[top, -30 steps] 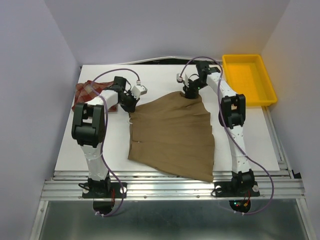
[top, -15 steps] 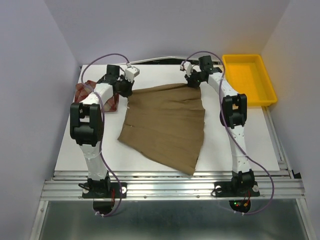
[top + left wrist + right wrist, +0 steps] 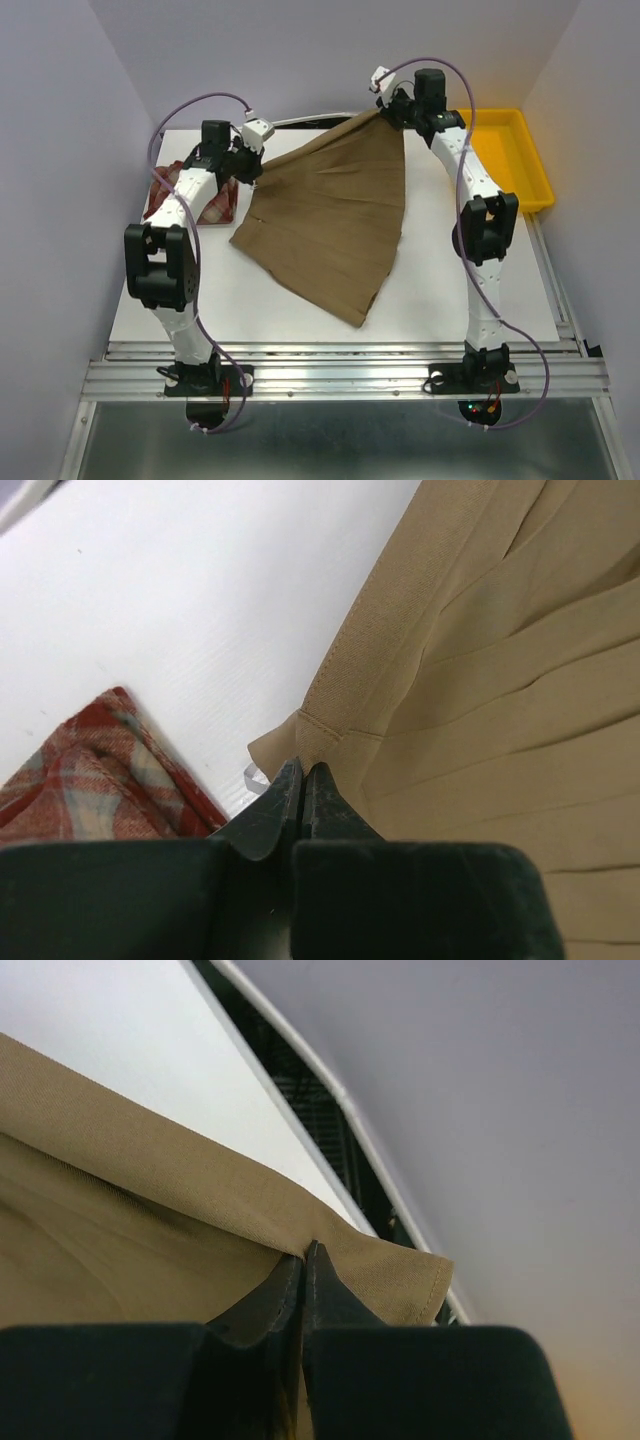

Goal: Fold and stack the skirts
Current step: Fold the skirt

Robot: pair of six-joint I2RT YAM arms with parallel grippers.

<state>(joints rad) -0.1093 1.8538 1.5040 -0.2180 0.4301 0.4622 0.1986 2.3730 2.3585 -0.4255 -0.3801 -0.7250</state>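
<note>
Two tan skirt [image 3: 330, 225] corners are pinched; left gripper [image 3: 303, 772] clamps one low, right gripper [image 3: 305, 1250] one higher.

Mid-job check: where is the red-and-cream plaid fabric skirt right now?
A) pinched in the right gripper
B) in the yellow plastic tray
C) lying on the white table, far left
C: the red-and-cream plaid fabric skirt lies on the white table at its far-left side, while the left gripper and right gripper are both shut on the plain tan-brown skirt.
</note>
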